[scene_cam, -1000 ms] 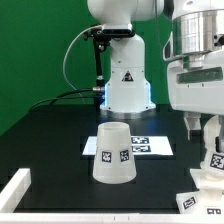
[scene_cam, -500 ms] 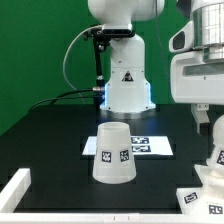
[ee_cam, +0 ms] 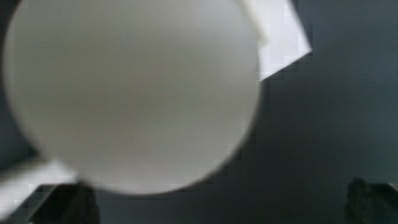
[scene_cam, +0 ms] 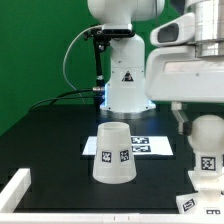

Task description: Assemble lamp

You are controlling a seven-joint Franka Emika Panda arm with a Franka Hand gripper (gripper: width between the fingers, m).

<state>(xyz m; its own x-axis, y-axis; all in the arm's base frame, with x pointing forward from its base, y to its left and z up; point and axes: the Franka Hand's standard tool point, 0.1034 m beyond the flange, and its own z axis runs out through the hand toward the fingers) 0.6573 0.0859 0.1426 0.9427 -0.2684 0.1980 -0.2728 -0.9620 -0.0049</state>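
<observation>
Matte white plastic fills the wrist view: the bulb's (ee_cam: 134, 95) round head sits right under the camera, blurred, with two dark fingertips (ee_cam: 57, 205) showing at the picture's edge, one near each lower corner. In the exterior view the Panda arm (scene_cam: 125, 75) rises from its pedestal at the back and runs out of the top of the frame. It comes down again at the exterior view's right, its bulky wrist housing (scene_cam: 190, 70) pointing straight down over the bulb (scene_cam: 207, 145). The gripper (scene_cam: 203, 122) is beside the bulb's head. One dark finger (scene_cam: 181, 119) hangs just beside the head and the other is out of sight, but the jaws stand open and do not clamp the bulb. The bulb is upright, its tag facing the camera, directly above the square-footed base (scene_cam: 203, 192); whether the two touch cannot be told. The shade (scene_cam: 112, 153) rests wide end down on the black table (scene_cam: 50, 140), well apart towards the exterior view's left, with the marker board (scene_cam: 145, 146) just behind it.
</observation>
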